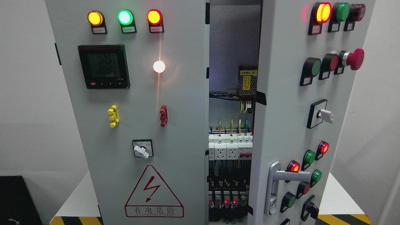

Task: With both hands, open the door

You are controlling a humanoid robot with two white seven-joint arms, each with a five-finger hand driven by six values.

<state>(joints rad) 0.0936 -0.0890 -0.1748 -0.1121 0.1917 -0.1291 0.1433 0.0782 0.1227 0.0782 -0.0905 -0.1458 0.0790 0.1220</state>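
On the white counter (337,193) a tall grey power box is standing, seen from the robot's head. No robot hand is showing anywhere, so I cannot tell if the fingers are spread or pressed together.

Its left door (131,125) is sitting flat and facing us. Its right door (281,109) is swinging out toward us, leaving a tall gap in the middle. Through the gap, white plug sockets (225,150), coloured wires and a row of black switches with tiny red lights (225,201) are showing.

Up on the left door, three round lamps are glowing: orange (95,17), green (125,17) and red (154,16). Below them a black meter screen (103,66) is showing numbers, and a small white light (159,66) is shining beside it. Lower down are a yellow clip (112,116), a red clip (163,115), a white turn knob (142,150) and a red lightning warning sign (153,193).

On the right door, a silver handle (276,186) is sticking out near the bottom. Around it, red and green buttons are sitting. Higher up, a big red stop button (354,58) is poking out, and a white turn switch (325,115) is sitting below it.

A black box (15,200) is resting at the lower left.
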